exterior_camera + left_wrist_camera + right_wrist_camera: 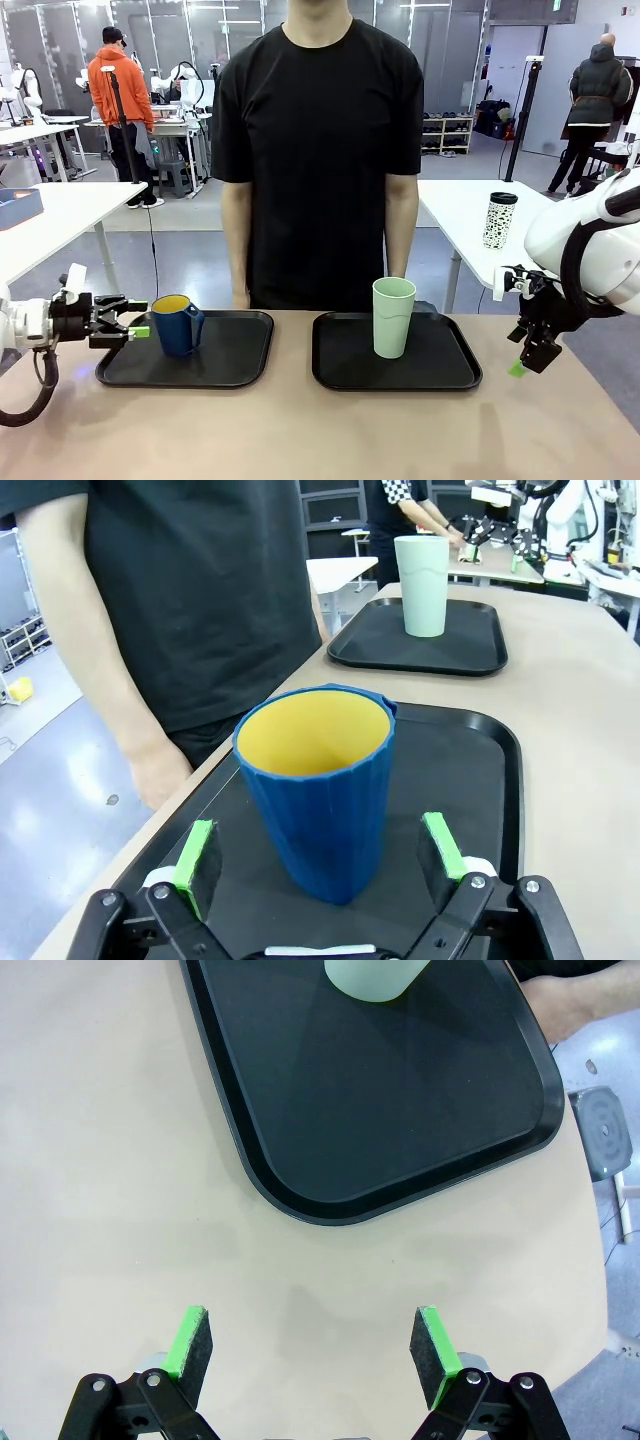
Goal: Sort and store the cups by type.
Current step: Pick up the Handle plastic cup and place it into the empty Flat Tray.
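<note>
Now each cup sits on its own tray, the blue mug (322,780) just beyond the left gripper's (318,852) open jaws, the green tumbler (393,316) apart from the open right gripper (312,1345), so backing away looks next.

two black trays (240,370), speckled lidded cup (499,220)

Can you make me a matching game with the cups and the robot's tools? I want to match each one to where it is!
Things:
1. blue mug
2. mint-green tumbler
3. left tool
4. right tool

Places:
A. open, above bare table beside the right tray
B. standing on the right tray
C. open, at the blue mug
D. standing on the left tray

Pairs: 1-D, 2-B, 3-C, 4-A
</note>
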Robot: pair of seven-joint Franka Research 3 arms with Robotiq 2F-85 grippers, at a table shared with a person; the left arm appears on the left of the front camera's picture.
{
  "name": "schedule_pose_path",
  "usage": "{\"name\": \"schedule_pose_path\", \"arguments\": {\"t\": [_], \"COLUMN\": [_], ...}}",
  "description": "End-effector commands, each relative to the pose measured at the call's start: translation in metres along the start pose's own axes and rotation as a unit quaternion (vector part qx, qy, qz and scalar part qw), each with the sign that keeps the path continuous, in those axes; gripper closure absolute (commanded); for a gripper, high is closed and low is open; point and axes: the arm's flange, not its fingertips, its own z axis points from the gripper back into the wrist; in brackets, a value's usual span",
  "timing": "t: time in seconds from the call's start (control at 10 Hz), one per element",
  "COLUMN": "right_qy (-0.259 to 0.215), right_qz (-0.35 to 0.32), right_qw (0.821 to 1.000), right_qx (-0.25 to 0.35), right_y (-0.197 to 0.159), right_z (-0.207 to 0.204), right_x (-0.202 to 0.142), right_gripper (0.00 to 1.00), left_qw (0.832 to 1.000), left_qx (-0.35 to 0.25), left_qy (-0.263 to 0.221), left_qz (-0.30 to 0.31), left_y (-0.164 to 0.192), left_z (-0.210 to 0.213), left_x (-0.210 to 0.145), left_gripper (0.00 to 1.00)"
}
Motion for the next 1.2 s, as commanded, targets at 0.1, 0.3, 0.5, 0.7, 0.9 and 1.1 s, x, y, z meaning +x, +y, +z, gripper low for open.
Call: {"name": "schedule_pose_path", "arguments": {"t": [0.1,0.3,0.5,0.7,0.9,1.1], "right_qy": [0.002,0.002,0.002,0.002,0.002,0.002], "right_qz": [0.0,0.0,0.0,0.0,0.0,0.0], "right_qw": [1.0,1.0,1.0,1.0,1.0,1.0], "right_qx": [-0.001,-0.001,-0.001,-0.001,-0.001,-0.001], "right_y": [0.0,0.0,0.0,0.0,0.0,0.0], "right_z": [0.0,0.0,0.0,0.0,0.0,0.0], "right_x": [-0.001,-0.001,-0.001,-0.001,-0.001,-0.001], "right_gripper": [0.0,0.0,0.0,0.0,0.0,0.0], "left_qw": [0.999,0.999,0.998,0.998,0.998,0.998], "left_qx": [0.028,0.038,0.041,0.041,0.039,0.039], "left_qy": [0.0,0.026,0.049,0.054,0.04,0.04], "left_qz": [-0.017,-0.015,-0.018,-0.012,0.011,0.011], "left_y": [-0.037,-0.042,-0.045,-0.047,-0.021,-0.021], "left_z": [0.02,0.033,0.04,0.049,0.044,0.044], "left_x": [-0.02,-0.019,-0.014,-0.013,0.003,0.003], "left_gripper": [0.0,0.0,0.0,0.0,0.0,0.0]}}
